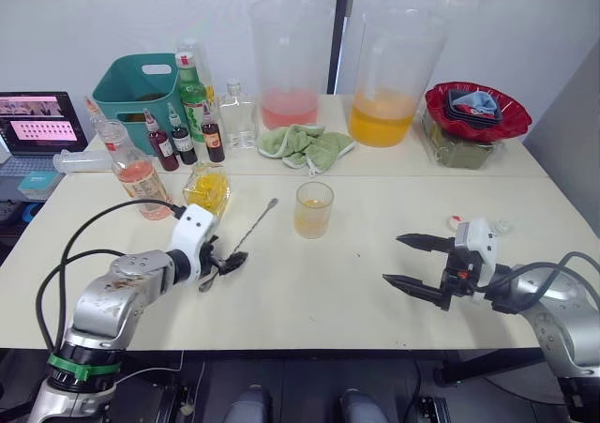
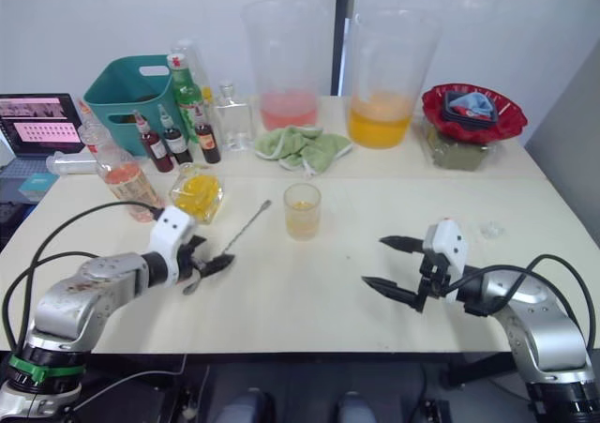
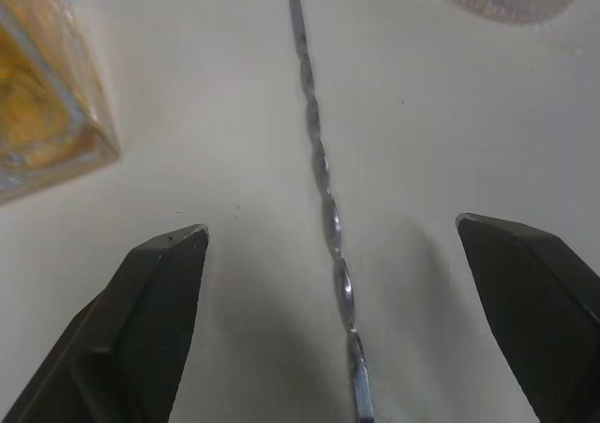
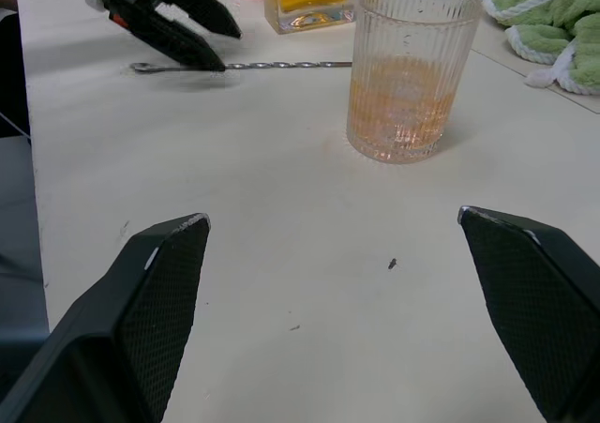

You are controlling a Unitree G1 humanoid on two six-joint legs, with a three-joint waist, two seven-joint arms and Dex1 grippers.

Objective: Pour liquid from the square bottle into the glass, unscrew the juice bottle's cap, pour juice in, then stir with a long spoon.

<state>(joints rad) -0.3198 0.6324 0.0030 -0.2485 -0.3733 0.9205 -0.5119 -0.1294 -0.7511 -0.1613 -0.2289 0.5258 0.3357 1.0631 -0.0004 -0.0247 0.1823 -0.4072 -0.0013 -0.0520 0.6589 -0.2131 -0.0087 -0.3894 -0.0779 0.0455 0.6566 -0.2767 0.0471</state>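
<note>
Straddling long spoon, left gripper spread; right gripper spread; right wrist view shows glass ribbed.

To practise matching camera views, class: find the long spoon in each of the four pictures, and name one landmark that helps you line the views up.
Left eye view: long spoon lies slanted on the table, between the square bottle and the glass.
Right eye view: same place.
Left wrist view: its twisted stem runs between the open left gripper fingers.
Right wrist view: it lies beyond the glass.
Shared landmark: the glass.
</note>
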